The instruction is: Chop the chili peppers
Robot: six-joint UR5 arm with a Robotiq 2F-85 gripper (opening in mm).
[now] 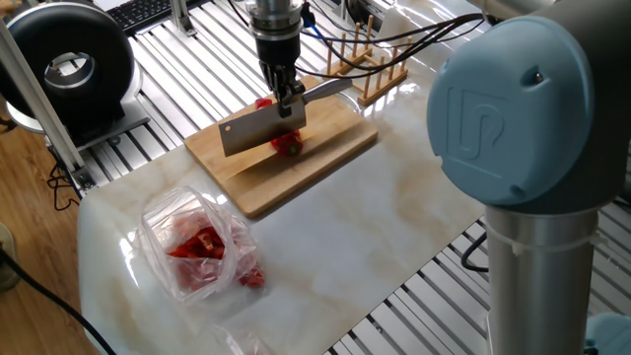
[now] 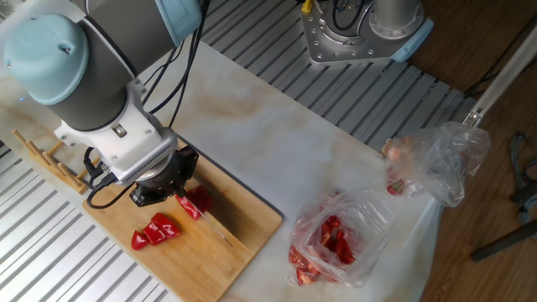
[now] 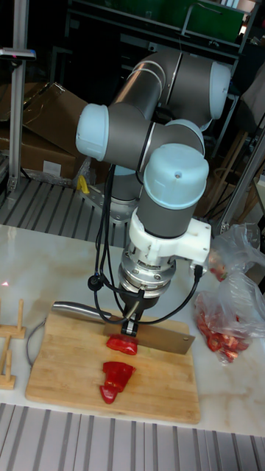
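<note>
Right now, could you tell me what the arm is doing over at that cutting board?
The gripper holds a cleaver over the wooden cutting board and is chopping the chili peppers. Red pieces lie on both sides of the blade. A plastic bag with more red pieces sits on the marble table, off the board.

The chili peppers lie as two glossy red clusters on the wooden cutting board (image 3: 66, 368). One cluster (image 3: 121, 344) sits right against the cleaver blade (image 3: 163, 340), directly beneath the tool (image 3: 131, 321). The other cluster (image 3: 115, 380), cut into irregular chunks, lies just beside it, nearer the board's front edge.
</note>
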